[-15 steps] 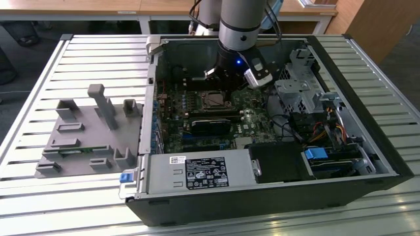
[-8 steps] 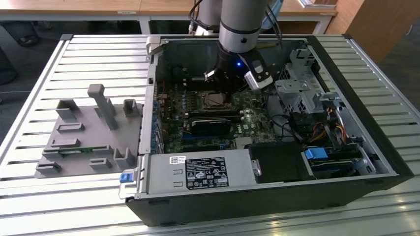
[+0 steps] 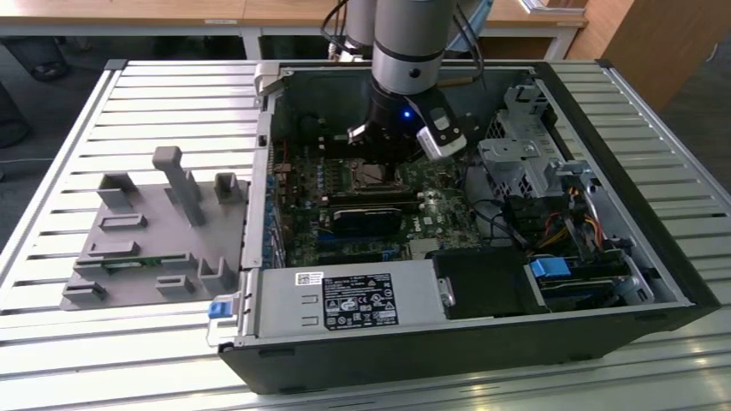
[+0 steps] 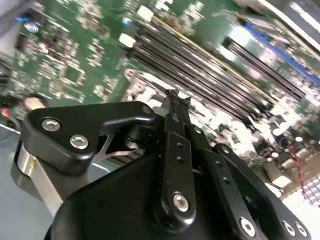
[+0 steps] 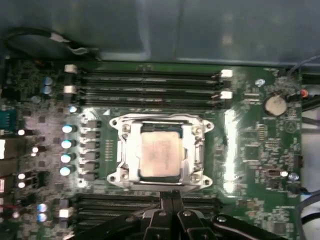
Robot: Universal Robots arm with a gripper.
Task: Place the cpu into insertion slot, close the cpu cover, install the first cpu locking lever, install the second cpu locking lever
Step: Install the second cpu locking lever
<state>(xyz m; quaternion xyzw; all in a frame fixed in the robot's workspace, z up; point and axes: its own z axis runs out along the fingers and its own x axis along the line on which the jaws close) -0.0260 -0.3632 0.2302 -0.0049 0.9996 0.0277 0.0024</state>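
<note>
Gripper closed on nothing, just beside insertion slot; cpu seated, cpu cover down: likely lever step, press squarely, avoid memory slots.

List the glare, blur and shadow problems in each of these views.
First wrist view: glare washes the cpu face pale and streaks the green board beside the cpu cover; the upper case wall is dim and soft. Second wrist view: the gripper body is sharp, while the board behind it is blurred with bright blown-out patches. Exterior view: even daylight, but the open case interior lies in shadow under the arm.
</note>
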